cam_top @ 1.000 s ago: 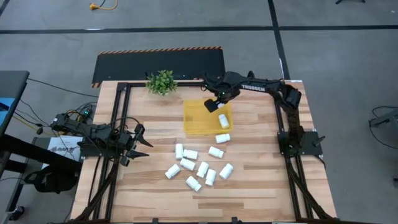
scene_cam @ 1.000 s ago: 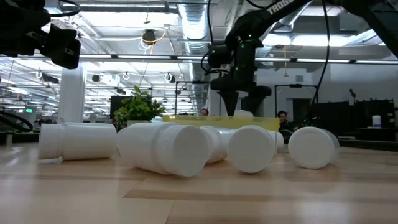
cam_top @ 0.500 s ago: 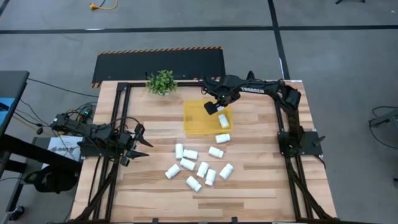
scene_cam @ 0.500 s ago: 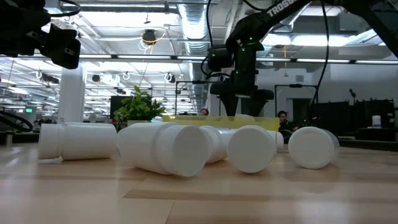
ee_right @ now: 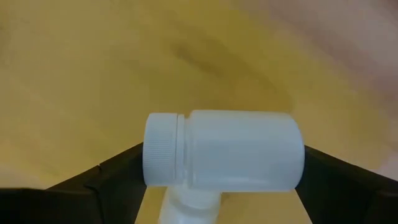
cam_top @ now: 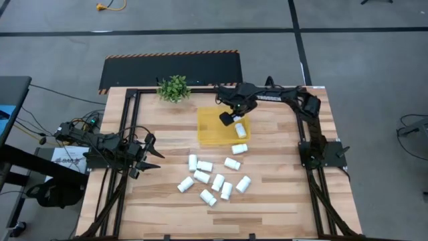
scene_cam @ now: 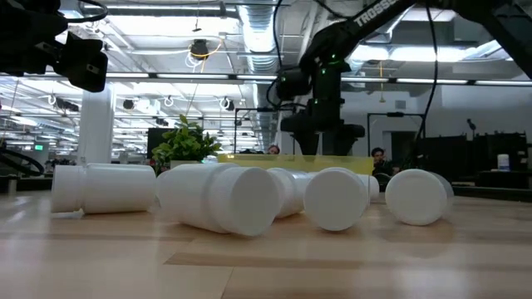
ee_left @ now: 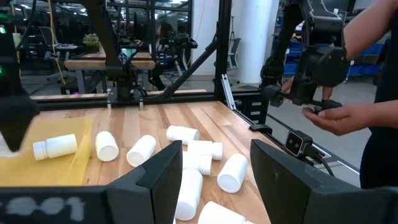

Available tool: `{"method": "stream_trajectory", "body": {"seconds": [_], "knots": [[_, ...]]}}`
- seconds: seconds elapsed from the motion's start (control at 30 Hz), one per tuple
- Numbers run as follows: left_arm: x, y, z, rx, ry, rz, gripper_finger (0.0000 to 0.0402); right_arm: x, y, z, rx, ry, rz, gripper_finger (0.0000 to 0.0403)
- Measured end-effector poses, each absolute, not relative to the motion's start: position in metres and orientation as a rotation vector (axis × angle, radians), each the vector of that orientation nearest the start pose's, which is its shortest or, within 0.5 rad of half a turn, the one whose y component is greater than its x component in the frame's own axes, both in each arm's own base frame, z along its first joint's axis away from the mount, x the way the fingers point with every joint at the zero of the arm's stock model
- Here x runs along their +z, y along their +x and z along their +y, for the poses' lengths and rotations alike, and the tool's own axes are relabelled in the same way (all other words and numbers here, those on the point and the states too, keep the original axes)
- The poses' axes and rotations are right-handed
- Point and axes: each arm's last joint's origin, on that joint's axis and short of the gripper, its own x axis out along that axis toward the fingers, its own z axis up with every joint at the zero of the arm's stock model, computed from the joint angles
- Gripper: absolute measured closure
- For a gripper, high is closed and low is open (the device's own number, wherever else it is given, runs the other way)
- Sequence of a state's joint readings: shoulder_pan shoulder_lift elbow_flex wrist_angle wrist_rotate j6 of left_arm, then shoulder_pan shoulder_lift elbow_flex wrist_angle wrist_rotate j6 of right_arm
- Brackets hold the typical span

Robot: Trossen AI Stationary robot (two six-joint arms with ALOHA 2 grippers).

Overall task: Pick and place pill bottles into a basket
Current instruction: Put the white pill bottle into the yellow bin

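The right gripper (cam_top: 235,118) hangs over the basket (cam_top: 208,132), near its far right corner, fingers spread around a pill bottle (ee_right: 224,158) held crosswise between them. Another bottle (cam_top: 240,130) lies inside by the right wall; one more (cam_top: 239,148) lies just outside the basket's near right corner. The remaining pill bottles (cam_top: 212,181) cluster on the wooden table (cam_top: 281,194) nearer than the basket, with bare wood around them. A potted plant (cam_top: 174,88) stands beyond the basket's far left corner. The left gripper (cam_top: 148,157), partly open and empty, waits well left of the basket. A person's hand (ee_left: 339,117) shows beyond the table.

The right claw (cam_top: 233,119) has shifted slightly further over the basket (cam_top: 212,136). Its carried pill bottle (ee_right: 224,150) moved with it.
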State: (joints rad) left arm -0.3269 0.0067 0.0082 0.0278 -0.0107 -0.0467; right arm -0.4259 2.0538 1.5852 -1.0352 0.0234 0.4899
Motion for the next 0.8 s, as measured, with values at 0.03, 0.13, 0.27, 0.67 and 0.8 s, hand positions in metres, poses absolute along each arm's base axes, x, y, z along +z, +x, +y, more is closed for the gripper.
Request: {"method": "stream_trajectory", "body": {"seconds": [0.03,0.13,0.27,0.67,0.8], "knots": [[0.1685,0.0925,-0.031,-0.316,-0.051,-0.022,0.0225,0.1799,0.3593,-0.1624,-0.719,0.696,1.404,0.0056],[0.1684,0.0925,-0.031,-0.317,-0.051,-0.021,0.0225,0.173,0.3648,-0.1592,-0.705,0.689,1.407,0.0056],[0.1683,0.0925,-0.031,-0.316,-0.051,-0.021,0.0225,0.1732,0.3678,-0.1568,-0.715,0.658,1.389,0.0053],[0.1684,0.0925,-0.031,-0.317,-0.051,-0.022,0.0225,0.1732,0.3672,-0.1591,-0.728,0.651,1.384,0.0036],[0.1684,0.0925,-0.0311,-0.317,-0.051,-0.021,0.0225,0.1735,0.3671,-0.1594,-0.714,0.64,1.389,0.0035]]}}
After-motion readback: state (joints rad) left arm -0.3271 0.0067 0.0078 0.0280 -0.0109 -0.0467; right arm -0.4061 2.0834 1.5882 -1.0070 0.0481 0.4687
